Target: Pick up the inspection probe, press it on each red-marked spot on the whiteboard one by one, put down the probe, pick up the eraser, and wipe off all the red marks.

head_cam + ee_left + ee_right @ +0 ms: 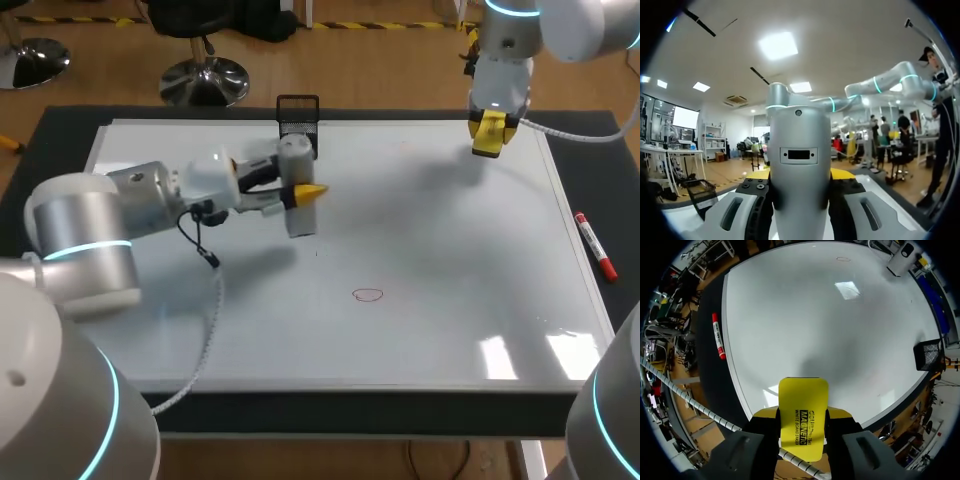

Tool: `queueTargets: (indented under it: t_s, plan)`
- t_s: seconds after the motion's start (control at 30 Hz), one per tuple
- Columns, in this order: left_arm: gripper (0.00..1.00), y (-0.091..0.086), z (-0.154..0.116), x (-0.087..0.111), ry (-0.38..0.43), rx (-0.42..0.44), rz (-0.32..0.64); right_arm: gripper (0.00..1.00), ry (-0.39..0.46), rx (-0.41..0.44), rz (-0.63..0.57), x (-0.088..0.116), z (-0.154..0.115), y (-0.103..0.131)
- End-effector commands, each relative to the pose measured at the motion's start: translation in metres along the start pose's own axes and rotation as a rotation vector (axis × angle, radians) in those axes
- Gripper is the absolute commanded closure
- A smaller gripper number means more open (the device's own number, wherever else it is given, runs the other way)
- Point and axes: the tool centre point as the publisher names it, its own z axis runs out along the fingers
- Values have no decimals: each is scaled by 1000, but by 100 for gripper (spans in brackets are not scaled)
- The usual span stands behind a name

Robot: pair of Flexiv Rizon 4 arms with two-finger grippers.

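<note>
Dark surface under bright overhead light
The surface (60, 130) shows as a black border on every side of the whiteboard (420, 230) it carries. Bright patches of reflected light (497, 357) lie near the front right corner.

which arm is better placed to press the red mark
Left: the left gripper holds the probe over the whiteboard, near the red mark. The right gripper holds the eraser at the far edge.
</note>
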Motion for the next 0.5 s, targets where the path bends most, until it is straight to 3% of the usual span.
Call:
queueTargets:
  t_s: [0.03,0.5]
  plan:
    - [100,-6,-14,-8,-44,5,-1,100,4,0,-2,0,-1,-1]
    - [100,-13,-61,-65,-188,-7,-22,100,4,0,-2,0,-1,-1]
